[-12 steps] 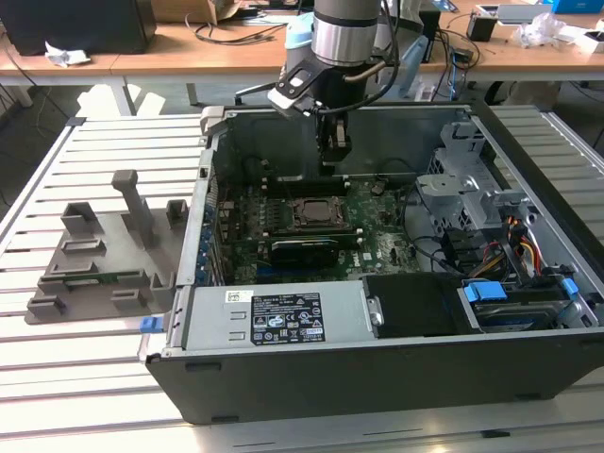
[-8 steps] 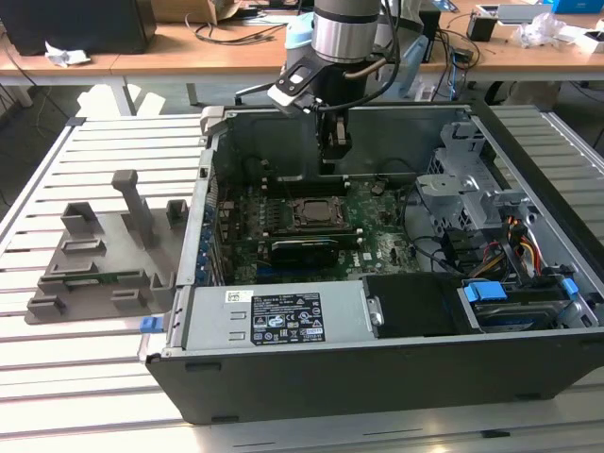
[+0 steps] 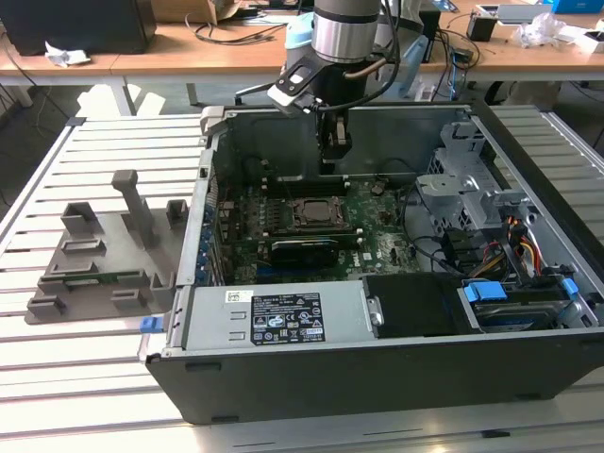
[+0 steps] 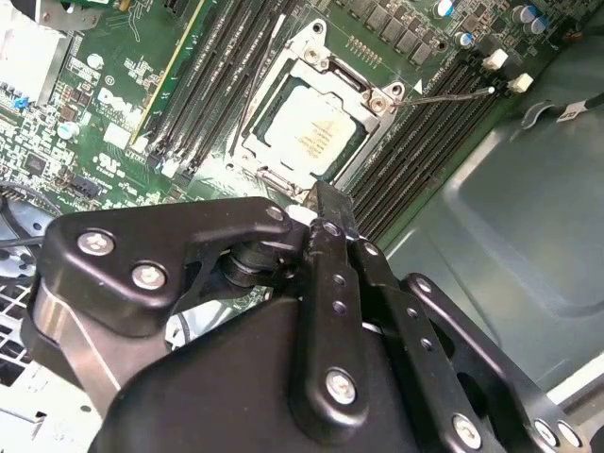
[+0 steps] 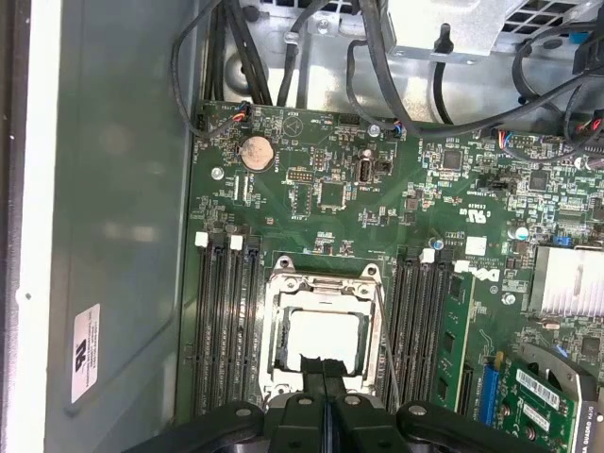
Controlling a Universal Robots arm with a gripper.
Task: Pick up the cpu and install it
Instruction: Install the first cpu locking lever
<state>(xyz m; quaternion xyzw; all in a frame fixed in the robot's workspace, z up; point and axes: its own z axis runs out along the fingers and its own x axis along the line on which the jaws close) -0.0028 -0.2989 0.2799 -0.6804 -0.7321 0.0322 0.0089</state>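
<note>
Start wide: you've got the slatted desk (image 3: 94, 151), and on it the open computer case (image 3: 377, 377), which takes up most of the exterior view. A grey tray (image 3: 94, 264) sits just beside the case, on the exterior view's left. Your arm (image 3: 344, 33) drops in from above, over the back half of the case.

Now inside: the motherboard (image 3: 377, 236) lies flat on the case floor, with the socket (image 3: 311, 212) near its middle. Look in both wrist views and there's the cpu (image 4: 316, 132) (image 5: 326, 335), silver top up, lying flat inside the socket's metal frame (image 4: 377, 99). So it's in the socket already, not on the tray and not in your grip. Whether the frame is latched down over it, I can't tell.

The end effector (image 3: 332, 159) hangs above the board, clear of it. Its fingers are pressed together with nothing between them, as both wrist views show (image 4: 326, 198) (image 5: 324, 366).

Here's the relation that counts: the cpu lies straight ahead of the fingertips and below them. In the exterior view that puts it slightly toward the exterior view's left and nearer the camera than the end effector. The chip looks close to square, so no long axis worth calling.
</note>
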